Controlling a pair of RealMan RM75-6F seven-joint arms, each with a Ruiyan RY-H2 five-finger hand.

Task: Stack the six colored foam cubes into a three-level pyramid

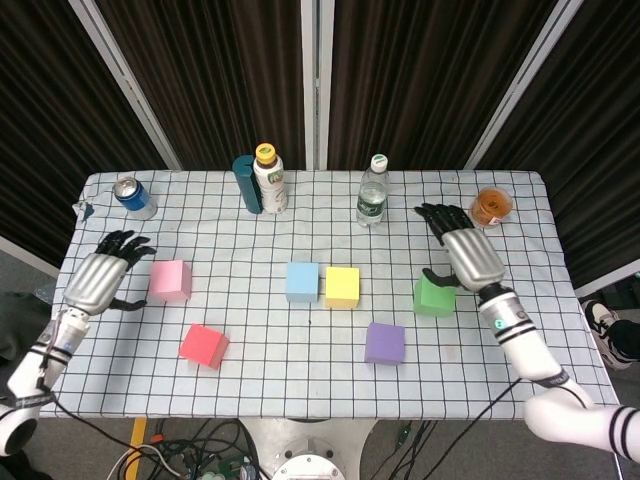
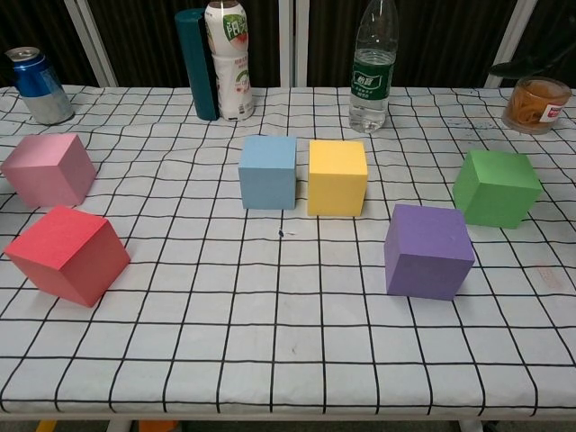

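Base row's just started: right hand [image 1: 468,256], open and empty, sits by the green cube [image 1: 434,296]; grab the pink cube next with the left hand.

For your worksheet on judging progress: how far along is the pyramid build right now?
Done: the blue cube and yellow cube sit side by side. In hand: nothing; the right hand is over the green cube, the left hand near the pink cube. Left: all stacking.

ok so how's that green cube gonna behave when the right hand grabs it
The green cube is foam, so it is probably light and may squash a little under the fingers. Flat faces mean it should slide, not roll, if nudged. The matte surface looks grippy, so slipping from the right hand seems unlikely.
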